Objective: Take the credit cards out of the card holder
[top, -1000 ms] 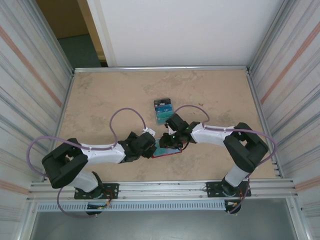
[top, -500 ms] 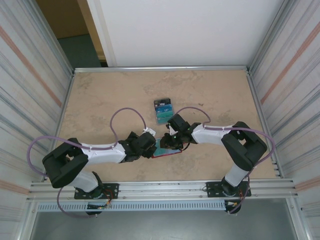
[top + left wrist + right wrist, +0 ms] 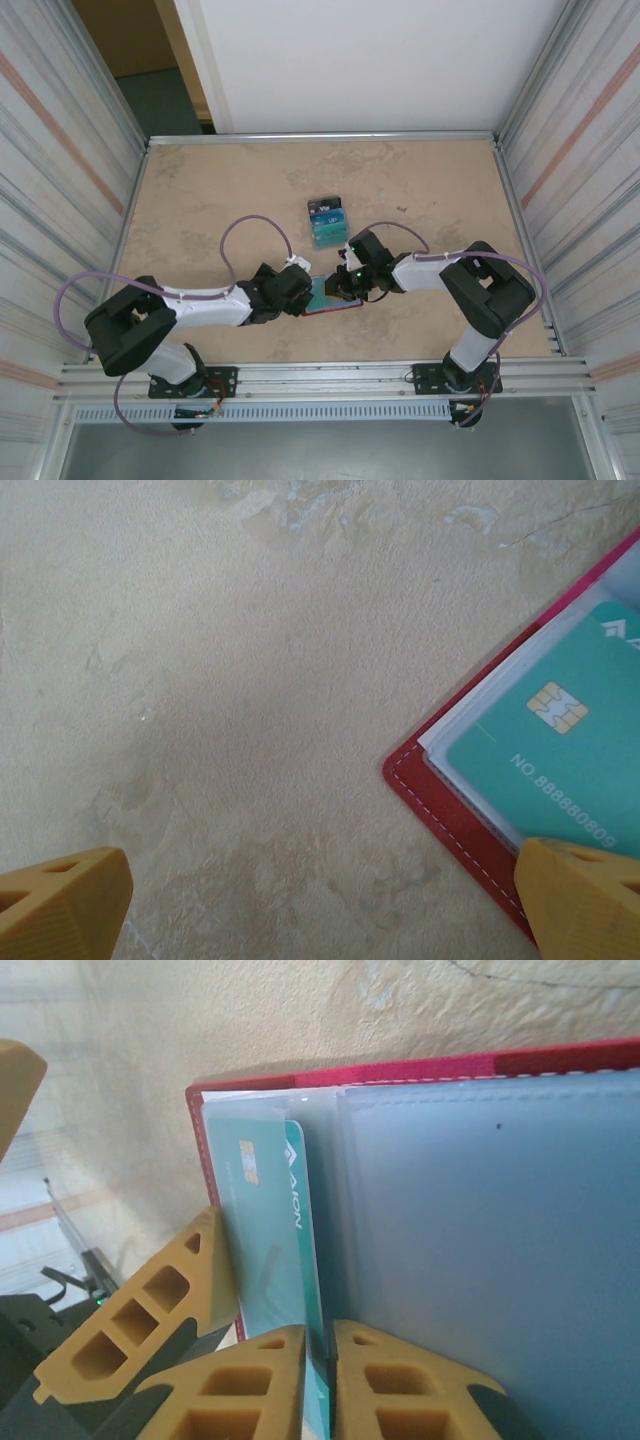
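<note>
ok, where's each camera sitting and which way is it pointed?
Top external: fixed above and behind the arm bases, facing down at the table; shows both arms, with left claw and right claw at the card holder.
Left wrist: on the left arm, facing down at tabletop and the holder's corner; own fingertips wide apart.
Right wrist: on the right arm, facing the open holder; right claw pinching the teal credit card.
Shared: both wrist views show that card in the red holder.

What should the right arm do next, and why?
Probably pull the right gripper back, sliding the teal card out of the card holder. Its fingers look pinched on the card's edge, and the open left gripper has a finger over the holder's corner, seemingly pinning it.
</note>
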You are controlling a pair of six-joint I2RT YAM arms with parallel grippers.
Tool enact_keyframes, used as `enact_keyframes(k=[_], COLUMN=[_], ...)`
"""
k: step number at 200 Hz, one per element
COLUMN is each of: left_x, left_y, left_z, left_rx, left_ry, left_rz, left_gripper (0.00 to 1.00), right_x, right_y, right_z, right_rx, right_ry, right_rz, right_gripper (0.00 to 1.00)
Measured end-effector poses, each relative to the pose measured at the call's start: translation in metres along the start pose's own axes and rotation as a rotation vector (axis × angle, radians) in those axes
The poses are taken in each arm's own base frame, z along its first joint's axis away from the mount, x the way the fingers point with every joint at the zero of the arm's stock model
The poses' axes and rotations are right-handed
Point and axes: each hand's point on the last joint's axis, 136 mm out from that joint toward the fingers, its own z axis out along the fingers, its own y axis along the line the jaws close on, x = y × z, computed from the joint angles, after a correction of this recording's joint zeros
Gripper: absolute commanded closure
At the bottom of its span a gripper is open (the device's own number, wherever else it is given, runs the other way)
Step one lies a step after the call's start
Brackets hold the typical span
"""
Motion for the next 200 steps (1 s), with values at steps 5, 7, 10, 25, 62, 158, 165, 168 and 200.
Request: enact_keyframes(k=[5,7,10,25,62,158,165,168,200], left_x=[0.0,0.0,0.0001,0.0001,0.0,-0.0003,-0.0003,-0.0001,-0.0003], left_y=[0.0002,0.0003,0.0004,0.0004,0.0009,0.0012,0.0012,0.0013,0.0013], left_z=[0.0,0.0,0.0,0.0,0.0,-0.0003,-0.0003,-0.0003,-0.0004], left_rx=[-0.001,-0.002,-0.002,-0.002,-0.005,-0.007,-0.007,-0.007,-0.007], left_ry=[0.0,0.0,0.0,0.0,0.0,0.001,0.002,0.003,0.003], left_rz=[0.0,0.0,0.0,0.0,0.001,0.001,0.002,0.002,0.002], left_gripper=[0.01,0.01,0.01,0.01,0.01,0.01,0.01,0.01,0.01], right_x=[-0.0001,0.0,0.0005,0.0007,-0.0013,-0.0042,-0.004,-0.0039,-0.0032], right_y=[0.0002,0.0002,0.0006,0.0013,0.003,-0.0039,-0.0044,-0.0046,-0.0062], right_z=[-0.0003,-0.0004,-0.0004,-0.0005,-0.002,-0.0048,-0.0049,-0.005,-0.0059], right_rx=[-0.007,-0.009,-0.013,-0.024,-0.048,-0.043,-0.04,-0.039,-0.028], right_ry=[0.001,0.001,0.003,0.004,0.001,-0.007,-0.007,-0.006,-0.005], right_rz=[0.001,0.002,0.003,0.01,0.01,0.024,0.023,0.022,0.008], right_gripper=[0.89,0.9,0.9,0.92,0.95,0.97,0.97,0.97,0.96])
